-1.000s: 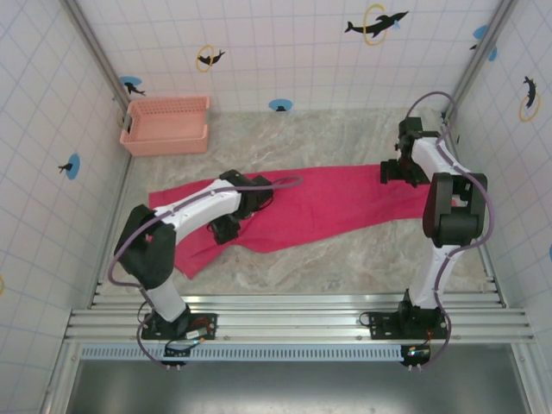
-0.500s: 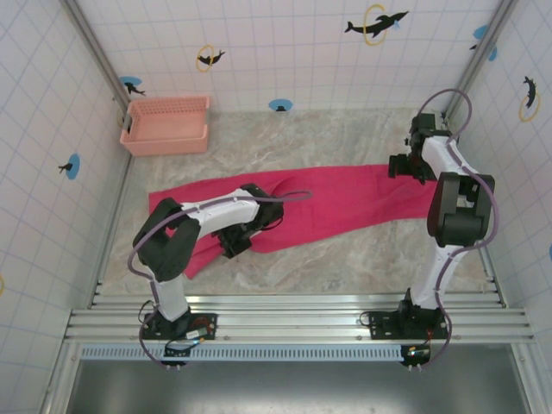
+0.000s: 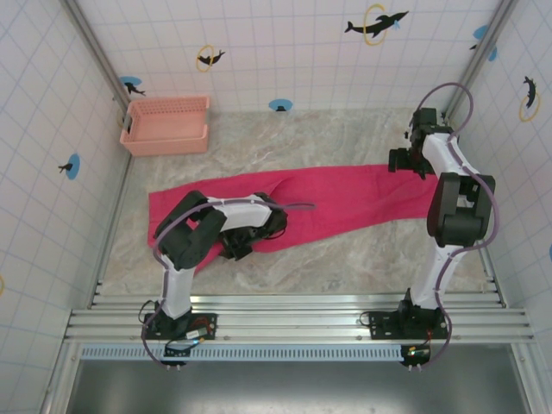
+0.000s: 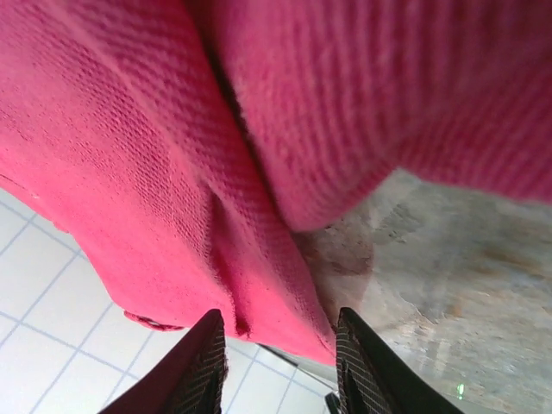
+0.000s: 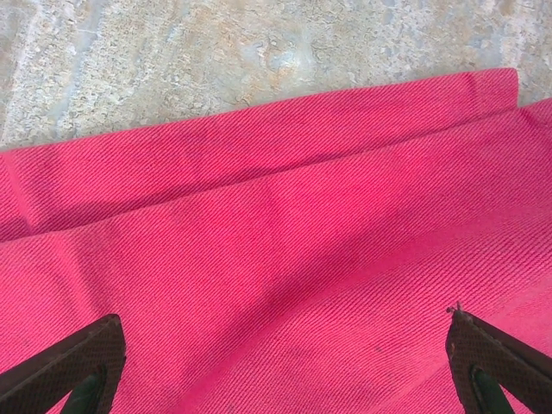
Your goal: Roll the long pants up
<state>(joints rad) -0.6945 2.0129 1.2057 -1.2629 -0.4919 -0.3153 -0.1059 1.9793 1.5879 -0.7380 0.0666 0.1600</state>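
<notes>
The long pants (image 3: 345, 203), bright magenta cloth, lie stretched left to right across the marble table (image 3: 345, 254). My left gripper (image 3: 237, 247) sits low at their near edge, left of the middle. In the left wrist view a raised fold of the pants (image 4: 129, 172) reaches down between the tips of the left gripper (image 4: 278, 323), whose jaws are half closed with wall tile showing between them. My right gripper (image 3: 405, 161) hovers over the right end of the pants. There its fingers stand wide apart over flat cloth (image 5: 285, 216) near a folded edge, and the right gripper (image 5: 283, 321) holds nothing.
A pale pink slotted basket (image 3: 166, 125) stands at the back left against the tiled wall. Tiled walls close in the table on three sides. Bare marble lies in front of the pants and behind them.
My left gripper has slid right and nearer along the pants' front edge, its elbow folding in, and its jaws have narrowed around the cloth fold. My right gripper has shifted slightly back and right.
</notes>
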